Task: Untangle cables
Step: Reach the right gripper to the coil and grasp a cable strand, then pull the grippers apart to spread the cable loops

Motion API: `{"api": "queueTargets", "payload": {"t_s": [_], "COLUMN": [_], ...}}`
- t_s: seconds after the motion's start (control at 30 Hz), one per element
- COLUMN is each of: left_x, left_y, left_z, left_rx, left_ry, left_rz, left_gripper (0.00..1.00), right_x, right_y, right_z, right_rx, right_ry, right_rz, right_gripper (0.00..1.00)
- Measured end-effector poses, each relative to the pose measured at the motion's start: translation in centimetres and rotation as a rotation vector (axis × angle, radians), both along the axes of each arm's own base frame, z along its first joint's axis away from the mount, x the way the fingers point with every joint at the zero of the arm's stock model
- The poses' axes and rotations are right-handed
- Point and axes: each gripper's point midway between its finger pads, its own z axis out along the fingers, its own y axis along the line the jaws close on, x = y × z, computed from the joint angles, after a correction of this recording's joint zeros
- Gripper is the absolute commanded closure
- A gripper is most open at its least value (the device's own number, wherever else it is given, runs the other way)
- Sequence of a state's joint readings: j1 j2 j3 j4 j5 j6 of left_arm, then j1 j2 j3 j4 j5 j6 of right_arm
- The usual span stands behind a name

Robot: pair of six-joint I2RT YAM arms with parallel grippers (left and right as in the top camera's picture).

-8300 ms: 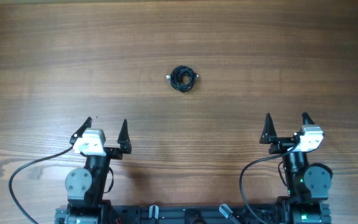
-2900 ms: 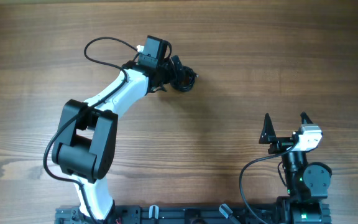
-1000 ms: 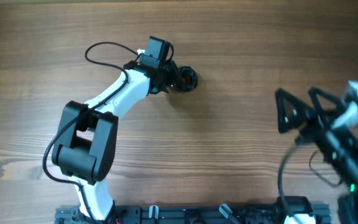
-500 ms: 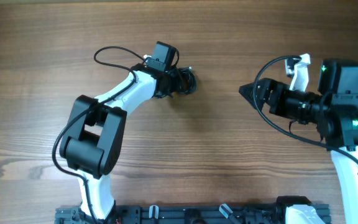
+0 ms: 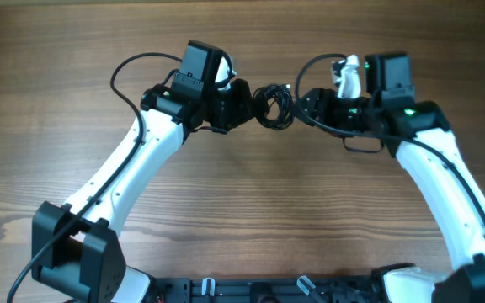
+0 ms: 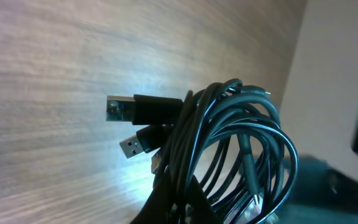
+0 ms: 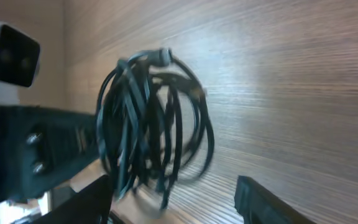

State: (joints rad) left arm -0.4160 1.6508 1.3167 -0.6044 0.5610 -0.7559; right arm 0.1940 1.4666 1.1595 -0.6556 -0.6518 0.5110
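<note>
The table [image 5: 242, 34] is brown wood with fine, straight grain, matte but for a pale glare in the left wrist view. The cables [image 5: 272, 107] form one small tight coil of thin, glossy black loops near the far middle. Two flat, metal-tipped plugs [image 6: 120, 111] stick out sideways. The left gripper [image 5: 253, 105] is clamped on the coil's left edge. The right gripper [image 5: 300, 99] sits just beside its right edge, fingers apart and gripping nothing. Wood stretches wide before and behind the coil, and the arms close it in on both sides.
</note>
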Motion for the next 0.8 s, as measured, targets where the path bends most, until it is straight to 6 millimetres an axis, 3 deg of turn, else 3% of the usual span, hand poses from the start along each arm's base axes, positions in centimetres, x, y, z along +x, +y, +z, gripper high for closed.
{"api": "queueTargets", "payload": {"t_s": [0.07,0.1,0.17,0.2,0.27,0.3,0.4,0.53,0.6,0.8], "left_x": [-0.7,-0.8,-1.2,-1.4,-1.6,-1.7,-1.3,-0.4,-0.2,-1.1], "left_y": [-0.1,-0.2,-0.4,-0.6,-0.9,-0.9,-0.1,1.0,0.8,1.3], "left_z": [0.1,0.1,0.3,0.4,0.6,0.7,0.2,0.3,1.8,7.2], "left_rx": [-0.01,-0.015,-0.032,-0.046,-0.064,-0.068,-0.022,-0.028,-0.127,-0.454], "left_ry": [0.019,0.023,0.032,0.037,0.045,0.046,0.041,0.031,0.027,0.038], "left_rz": [-0.023,-0.031,-0.047,-0.058,-0.073,-0.075,-0.043,-0.015,-0.049,-0.203], "left_gripper": [0.96,0.96,0.96,0.96,0.91,0.72,0.52,0.51,0.5,0.49], "right_x": [-0.2,-0.2,-0.2,-0.2,-0.3,-0.3,0.0,1.0,0.7,0.7], "right_y": [0.7,0.8,0.9,0.9,0.9,0.9,1.1,2.2,2.4,2.7], "right_z": [-0.2,-0.2,-0.2,-0.2,-0.2,-0.2,0.1,3.2,4.3,4.3], "right_rx": [0.012,0.013,0.015,0.015,0.016,0.016,0.033,0.118,0.144,0.136], "right_ry": [0.012,0.012,0.015,0.015,0.023,0.022,0.009,-0.11,-0.132,-0.134], "right_rz": [0.019,0.021,0.02,0.021,0.016,0.017,0.017,0.045,0.055,0.049], "right_gripper": [0.61,0.64,0.89,0.96,0.96,0.96,0.95,0.96,0.96,0.95]}}
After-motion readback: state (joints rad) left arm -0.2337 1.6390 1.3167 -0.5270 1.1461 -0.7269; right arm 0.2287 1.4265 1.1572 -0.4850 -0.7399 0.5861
